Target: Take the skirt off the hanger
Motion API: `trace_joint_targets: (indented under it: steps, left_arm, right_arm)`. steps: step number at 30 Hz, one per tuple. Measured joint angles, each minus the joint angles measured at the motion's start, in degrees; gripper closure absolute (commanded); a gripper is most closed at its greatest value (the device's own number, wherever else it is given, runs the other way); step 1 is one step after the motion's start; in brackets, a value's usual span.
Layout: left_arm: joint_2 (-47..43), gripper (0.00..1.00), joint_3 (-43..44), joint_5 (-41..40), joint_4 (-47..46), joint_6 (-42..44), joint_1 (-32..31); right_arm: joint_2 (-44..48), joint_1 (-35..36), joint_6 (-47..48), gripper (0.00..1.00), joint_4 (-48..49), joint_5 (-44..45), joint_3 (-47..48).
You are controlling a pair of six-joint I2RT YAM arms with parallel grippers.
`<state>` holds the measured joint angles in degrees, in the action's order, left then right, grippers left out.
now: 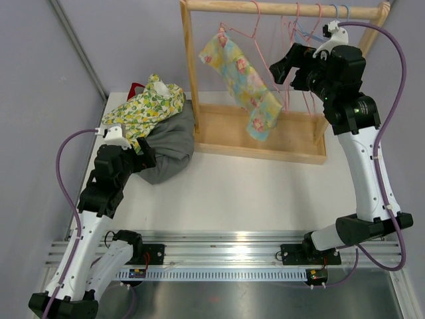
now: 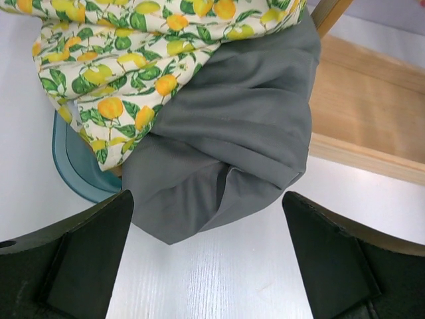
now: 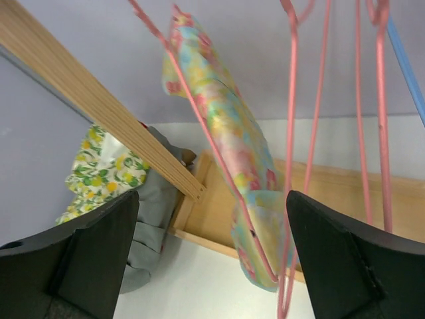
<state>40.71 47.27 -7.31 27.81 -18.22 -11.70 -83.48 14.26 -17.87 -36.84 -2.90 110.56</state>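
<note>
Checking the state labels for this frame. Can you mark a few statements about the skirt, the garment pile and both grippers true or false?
1. The floral skirt hangs on a pink hanger on the wooden rack. True.
2. The right gripper is shut on the skirt. False: it is open and holds nothing.
3. The left gripper is open above the gray garment. True.
4. The lemon-print garment lies under the gray one. False: it lies on top.
5. The rack holds one hanger only. False: empty hangers hang there too.
</note>
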Motion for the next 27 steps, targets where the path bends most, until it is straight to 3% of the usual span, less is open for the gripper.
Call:
trace_joint_targets:
  steps: [6,17,20,22,23,27]
  left_arm:
    - [-0.2,0.01,-0.5,0.0,0.0,0.2,0.0]
    - [-1.0,0.01,-0.5,0.0,-0.1,0.7,0.0]
    - [-1.0,0.01,-0.5,0.0,-0.1,0.9,0.0]
    - [-1.0,0.01,-0.5,0.0,-0.1,0.9,0.0]
    - [-1.0,0.01,-0.5,0.0,-0.1,0.9,0.0]
    - [-1.0,0.01,-0.5,-0.2,-0.1,1.3,0.0]
  right_arm:
    - [-1.8,0.4,-0.3,0.01,2.3,-6.6,6.9]
    - [-19.3,1.5,-0.3,0.02,2.1,-9.3,19.1]
    - [-22.4,1.5,0.0,0.48,0.7,-9.3,19.3]
    - [-23.0,1.6,-0.2,0.91,0.7,-9.5,18.6]
    - [-23.0,1.7,-0.7,1.0,1.0,-9.9,18.4]
    - [-21.9,2.6,-1.2,1.0,1.7,-10.3,17.4]
